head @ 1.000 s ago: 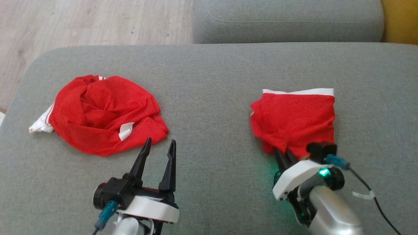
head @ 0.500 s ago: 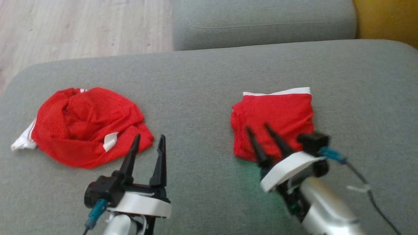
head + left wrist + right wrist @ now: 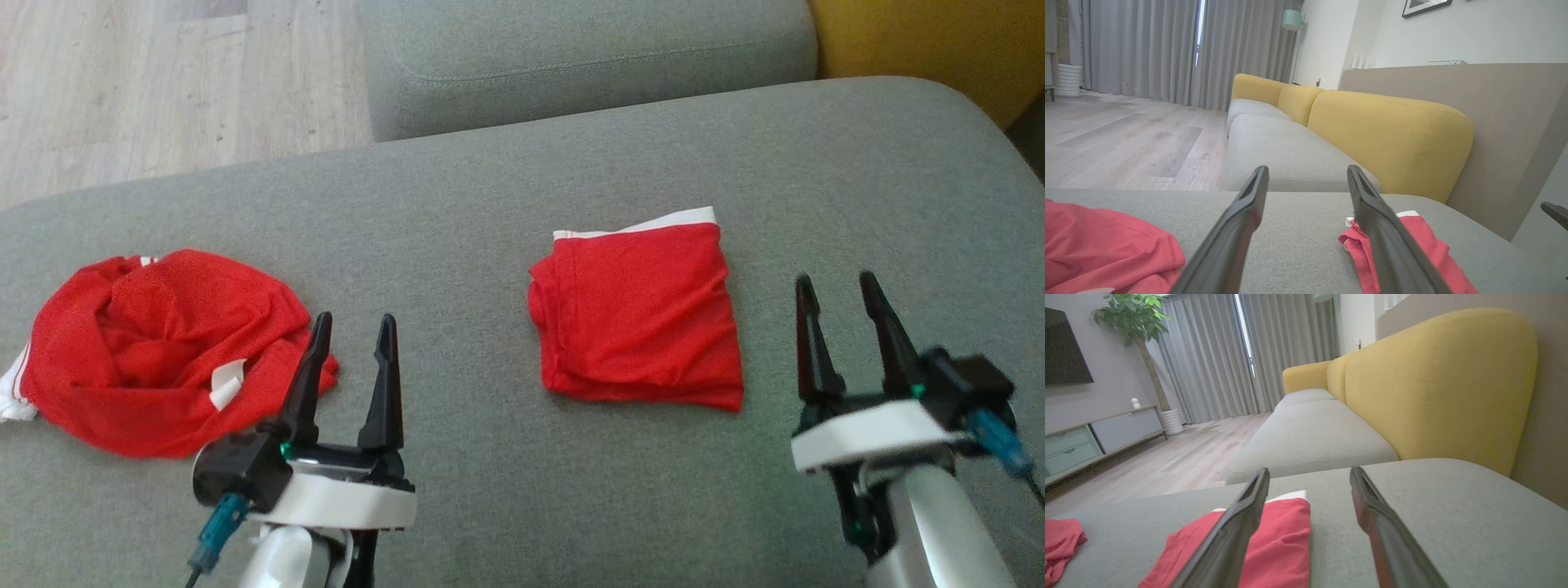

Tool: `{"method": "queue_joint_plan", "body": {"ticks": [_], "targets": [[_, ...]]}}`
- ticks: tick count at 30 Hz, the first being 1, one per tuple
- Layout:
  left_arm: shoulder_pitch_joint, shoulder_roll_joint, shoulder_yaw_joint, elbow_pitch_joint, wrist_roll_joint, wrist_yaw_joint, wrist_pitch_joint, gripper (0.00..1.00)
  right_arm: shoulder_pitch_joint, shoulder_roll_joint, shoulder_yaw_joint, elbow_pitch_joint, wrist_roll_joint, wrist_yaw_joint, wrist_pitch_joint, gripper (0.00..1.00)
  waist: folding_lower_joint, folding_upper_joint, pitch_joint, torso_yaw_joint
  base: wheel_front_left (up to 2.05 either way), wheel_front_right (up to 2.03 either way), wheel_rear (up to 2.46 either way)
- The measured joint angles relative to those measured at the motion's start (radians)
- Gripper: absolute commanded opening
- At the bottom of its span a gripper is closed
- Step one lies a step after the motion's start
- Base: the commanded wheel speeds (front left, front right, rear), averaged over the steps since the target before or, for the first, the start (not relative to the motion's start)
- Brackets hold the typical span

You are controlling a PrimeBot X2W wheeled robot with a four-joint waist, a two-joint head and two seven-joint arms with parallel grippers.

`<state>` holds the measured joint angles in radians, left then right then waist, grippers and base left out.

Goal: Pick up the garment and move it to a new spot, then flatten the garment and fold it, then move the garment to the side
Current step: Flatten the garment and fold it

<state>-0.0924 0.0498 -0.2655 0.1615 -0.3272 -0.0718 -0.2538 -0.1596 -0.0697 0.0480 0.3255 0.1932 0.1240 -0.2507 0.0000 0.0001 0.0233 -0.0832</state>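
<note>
Your left arm comes up from the lower left of the head view, its pale forearm ending in a white wrist collar, with the two dark fingers pointing away from the robot and leaning a little to the right. The left end effector (image 3: 355,318) stands wide and holds nothing. Its left finger crosses the near right edge of the crumpled red garment (image 3: 155,343) in that view, but you cannot tell from there whether it touches the cloth. In the left wrist view the same end effector (image 3: 1307,169) shows bare grey cushion between its fingers, with the crumpled red garment (image 3: 1106,245) low on the left.

Your right arm rises from the lower right corner, forearm tilted inward, fingers pointing away from the robot. The right end effector (image 3: 836,279) is also spread wide and empty. It sits just beside the right edge of the folded red garment (image 3: 641,314), apart from it.

The folded red garment lies flat on the grey sofa cushion (image 3: 490,204), right of centre, as a rough square with a white band along its far edge. In the right wrist view, the right end effector (image 3: 1309,470) has the folded red garment (image 3: 1286,535) partly behind its left finger, and bare cushion under the right finger. The two garments lie well apart.
</note>
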Motion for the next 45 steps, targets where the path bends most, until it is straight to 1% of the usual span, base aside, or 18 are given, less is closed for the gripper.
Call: {"method": "queue_joint_plan", "body": {"ticks": [6,10,16,17,18,19,22,25,30,35,38,39,42,43,45], "targets": [[0.014,0.000,0.000,-0.004,0.008,-0.011,0.000,1.00,0.074,0.015,-0.059,-0.041,-0.046,0.000,0.000,1.00,0.0000,0.0000,0.001,-0.010,0.00,0.00,0.00],[0.054,0.000,0.004,-0.004,0.011,-0.014,0.000,1.00,0.096,0.020,-0.049,-0.055,-0.028,0.000,0.000,1.00,0.0000,0.0000,0.004,-0.014,0.00,0.00,0.00],[0.056,0.000,0.003,-0.007,0.010,-0.014,0.000,1.00,0.092,0.021,-0.045,-0.061,-0.025,0.000,0.000,1.00,0.0000,0.0000,0.019,0.003,0.00,0.00,0.00],[0.055,0.000,0.002,-0.008,0.010,-0.017,0.000,1.00,0.088,0.021,-0.043,-0.061,-0.025,0.000,0.000,0.83,0.0000,0.0000,0.025,0.007,0.00,0.00,0.00],[0.053,0.000,0.001,-0.008,0.010,-0.016,0.000,1.00,0.084,0.021,-0.041,-0.062,-0.026,0.000,0.000,0.27,0.0000,0.0000,0.032,0.012,0.00,0.00,0.00],[0.048,0.000,-0.001,-0.008,0.010,-0.017,0.000,1.00,0.080,0.021,-0.040,-0.062,-0.026,0.000,0.000,0.00,0.0000,0.0000,0.040,0.018,0.00,0.00,0.00],[0.018,0.000,-0.016,-0.008,0.011,-0.017,0.000,1.00,0.037,0.021,-0.027,-0.047,-0.041,0.000,0.000,0.00,0.0000,0.0000,0.069,0.040,0.00,0.00,0.00],[-0.016,0.000,-0.031,-0.009,0.012,-0.017,0.000,1.00,-0.044,0.021,-0.006,0.013,-0.065,0.000,0.000,0.00,0.0002,0.0000,0.103,0.067,0.00,0.00,0.00],[-0.048,0.000,-0.053,-0.008,0.011,-0.017,0.000,1.00,-0.193,0.021,-0.010,0.199,-0.100,0.000,0.015,0.00,0.0002,0.0000,0.156,0.127,0.00,0.00,0.00],[-0.072,0.000,-0.088,-0.006,0.002,-0.016,0.000,1.00,-0.309,0.017,-0.123,0.417,-0.145,0.000,0.052,0.00,0.0002,0.0000,0.196,0.193,0.00,0.00,0.00],[-0.078,0.000,-0.093,-0.006,-0.004,-0.009,0.000,1.00,-0.350,0.015,-0.143,0.529,-0.170,0.000,0.075,0.00,0.0003,0.0000,0.213,0.224,0.00,0.00,0.00],[-0.080,0.000,-0.093,-0.006,-0.006,-0.007,0.000,1.00,-0.358,0.015,-0.145,0.550,-0.177,0.000,0.068,0.00,0.0002,0.0000,0.217,0.231,0.00,0.00,0.00],[-0.087,0.000,-0.093,-0.005,-0.008,-0.006,0.000,1.00,-0.384,0.014,-0.153,0.556,-0.184,0.000,0.021,0.00,0.0002,0.0000,0.223,0.245,0.00,0.00,0.00],[-0.088,0.000,-0.093,-0.005,-0.008,-0.006,0.000,1.00,-0.396,0.014,-0.138,0.553,-0.171,0.000,0.012,0.00,0.0001,0.0000,0.222,0.246,0.00,0.00,0.00],[-0.088,-0.001,-0.093,-0.005,-0.008,-0.006,0.000,1.00,-0.417,0.009,-0.063,0.536,-0.110,0.000,0.009,0.00,0.0001,0.0000,0.218,0.247,0.00,0.00,0.00]]}}
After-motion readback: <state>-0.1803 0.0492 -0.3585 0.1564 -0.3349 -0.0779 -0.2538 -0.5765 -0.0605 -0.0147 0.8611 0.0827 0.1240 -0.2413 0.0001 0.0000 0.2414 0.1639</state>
